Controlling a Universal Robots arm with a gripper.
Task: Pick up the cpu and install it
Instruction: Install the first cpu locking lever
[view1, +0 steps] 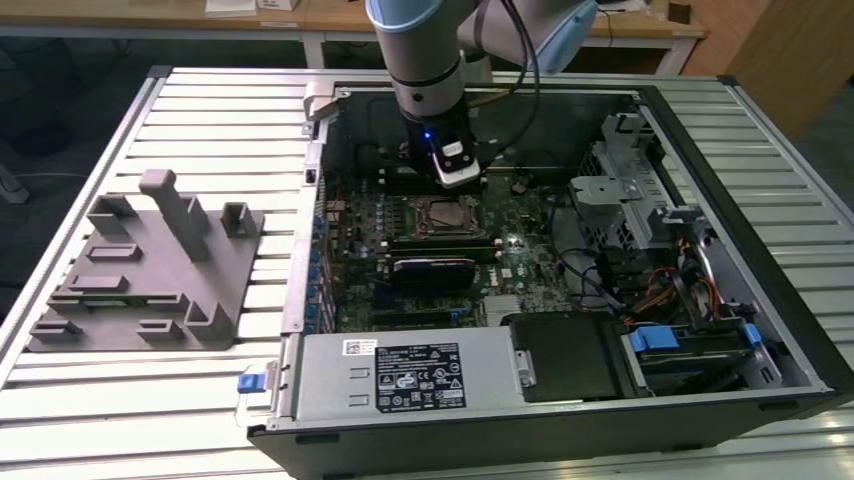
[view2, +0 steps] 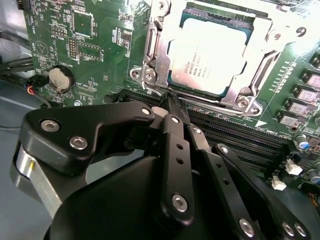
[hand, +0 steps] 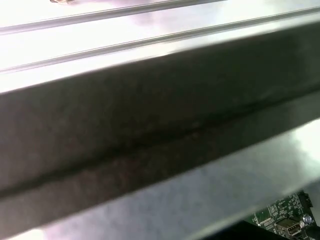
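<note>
Silver-white metal marks the cpu (view2: 207, 55), which is seen in the second wrist view lying flat inside the motherboard socket (view2: 155, 55), framed by the socket's metal bracket on the green motherboard (view2: 95, 45). In the exterior view the cpu (view1: 442, 214) is found at the middle of the open computer case (view1: 747, 200), with the arm's gripper (view1: 457, 178) hanging just on the far side of it — near the socket but apart from it. In the second wrist view the gripper (view2: 172, 100) is shown with its black jaws drawn together, tips meeting, and nothing is held between them; the tips are placed just beside the socket's edge, over the dark memory slots (view2: 235, 135). A round coin battery (view2: 60, 78) is seen on the board, well apart from the socket. On the slatted desk (view1: 200, 130), at the exterior view's left of the case, a grey plastic fixture block (view1: 147, 270) is set — no chip can be made out on it.
</note>
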